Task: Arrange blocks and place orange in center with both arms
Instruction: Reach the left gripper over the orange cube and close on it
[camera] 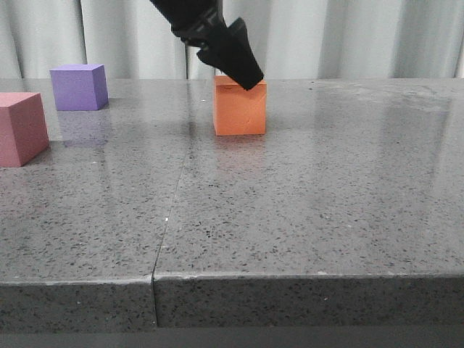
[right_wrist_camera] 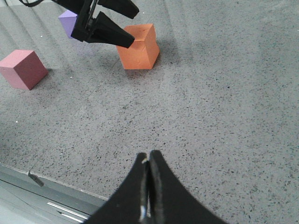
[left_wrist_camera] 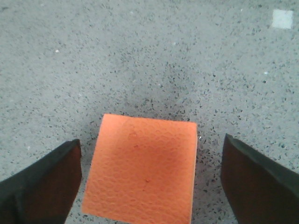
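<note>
Left hand (camera: 243,69) comes down from the top edge of the front view, its arm cut off there, and its dark tips overlap the upper right corner of the orange cube (camera: 240,107). Seen from its own wrist, the left hand (left_wrist_camera: 149,182) is spread wide, one finger (left_wrist_camera: 44,186) on each side of the orange cube (left_wrist_camera: 142,170), with a strip of bare bench showing between each finger and the cube's sides; neither finger touches it there. Only the cube's dimpled top face is visible in that view, and its near edge runs out of the picture.

The orange cube sits flat on the grey speckled bench (camera: 304,210), near the middle and toward the back. A purple cube (camera: 79,87) stands well apart to the left and farther back. A pink-red cube (camera: 20,128) sits nearer on the far left, partly cut off by the front view's edge.

The right hand (right_wrist_camera: 148,186) is absent from the front view. Its wrist view shows its two fingers pressed together with nothing between them, above bare bench well clear of all three cubes; the purple cube (right_wrist_camera: 67,22) is mostly hidden there behind the left hand.
</note>
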